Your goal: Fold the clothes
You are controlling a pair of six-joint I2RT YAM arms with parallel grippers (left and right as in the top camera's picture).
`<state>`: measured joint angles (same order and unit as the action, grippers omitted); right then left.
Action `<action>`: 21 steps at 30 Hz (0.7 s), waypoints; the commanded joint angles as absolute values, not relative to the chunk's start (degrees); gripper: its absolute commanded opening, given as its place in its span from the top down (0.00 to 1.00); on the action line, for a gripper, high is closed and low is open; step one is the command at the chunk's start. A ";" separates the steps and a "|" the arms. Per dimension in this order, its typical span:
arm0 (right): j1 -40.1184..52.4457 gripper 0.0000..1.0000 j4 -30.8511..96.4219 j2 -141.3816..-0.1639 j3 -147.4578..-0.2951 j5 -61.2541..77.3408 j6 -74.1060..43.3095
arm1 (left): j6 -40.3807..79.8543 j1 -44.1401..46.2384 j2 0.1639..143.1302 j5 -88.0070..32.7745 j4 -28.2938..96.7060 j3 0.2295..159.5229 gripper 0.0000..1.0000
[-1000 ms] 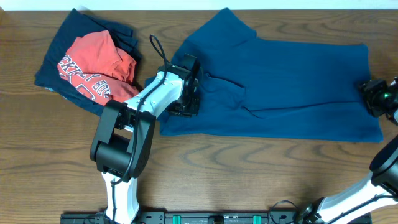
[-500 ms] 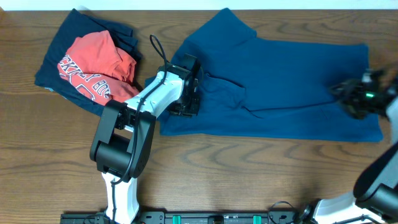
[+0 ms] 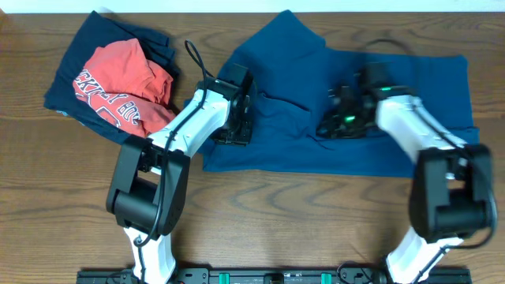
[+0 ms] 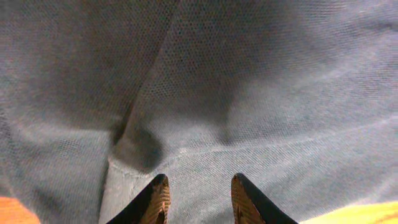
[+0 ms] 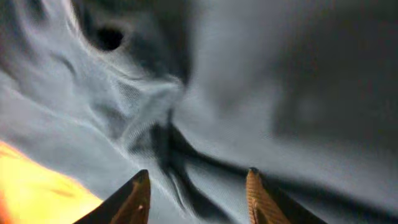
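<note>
The blue T-shirt (image 3: 300, 71) lies partly folded across the middle and right of the table. My left gripper (image 3: 239, 118) rests over its left part, near the edge. In the left wrist view the left gripper (image 4: 200, 180) is open, its fingertips (image 4: 160, 186) apart just above a hem of the blue cloth (image 4: 261, 93). My right gripper (image 3: 335, 122) hovers over the shirt's middle. In the right wrist view the right gripper (image 5: 198, 175) is open over a dark crease (image 5: 168, 149), with nothing held.
A red tee with white lettering (image 3: 118, 79) lies bunched on a navy garment (image 3: 79, 47) at the back left. Bare wooden table (image 3: 300, 221) runs along the front. The two arm bases stand at the front edge.
My right arm has swung left from the shirt's right edge to its middle. The left jaws have parted, and the left arm has barely moved.
</note>
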<state>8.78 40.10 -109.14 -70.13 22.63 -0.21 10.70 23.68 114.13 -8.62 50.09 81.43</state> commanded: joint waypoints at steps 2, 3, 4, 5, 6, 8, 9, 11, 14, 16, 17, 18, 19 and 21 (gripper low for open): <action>15.42 0.60 38.70 -110.83 -70.37 8.03 4.08 | 11.22 23.42 113.14 -7.97 50.96 82.63 0.65; 16.34 0.62 38.48 -111.00 -70.37 6.59 4.08 | 11.22 23.42 113.14 -7.94 50.96 82.63 0.65; 17.26 0.62 38.37 -111.00 -70.37 5.23 4.10 | 11.22 23.42 113.14 -7.97 50.96 82.63 0.65; 17.96 0.66 38.35 -111.00 -70.37 3.95 4.12 | 11.22 23.42 113.14 -7.94 50.94 82.63 0.65; 18.48 0.69 38.41 -111.00 -70.37 3.25 4.10 | 11.22 23.42 113.14 -7.94 50.94 82.63 0.64; 18.85 0.74 38.83 -111.00 -70.37 3.22 4.10 | 11.22 23.42 113.14 -7.94 50.92 82.63 0.64; 18.83 0.76 39.07 -111.00 -70.37 3.22 4.10 | 11.22 23.42 113.14 -7.94 50.89 82.63 0.64; 18.74 0.76 39.68 -110.93 -70.39 3.22 4.10 | 11.20 23.42 113.14 -7.94 50.87 82.63 0.61; 18.65 0.72 40.10 -110.61 -70.41 3.22 4.10 | 11.20 23.42 113.14 -7.92 50.54 82.63 0.60; 18.65 0.72 40.10 -110.10 -70.43 3.31 4.01 | 11.20 23.42 113.14 -7.92 50.46 82.63 0.59; 18.65 0.73 40.12 -109.86 -70.43 3.51 3.86 | 11.20 23.42 113.14 -7.92 50.41 82.63 0.57; 18.65 0.74 40.27 -109.58 -70.43 3.86 3.86 | 11.20 23.42 113.14 -7.92 50.33 82.63 0.56; 18.65 0.77 40.56 -109.32 -70.43 4.21 3.88 | 11.20 23.42 113.14 -7.92 50.26 82.63 0.55; 18.68 0.78 41.23 -108.84 -70.43 5.67 3.92 | 11.20 23.42 113.14 -7.92 50.19 82.63 0.54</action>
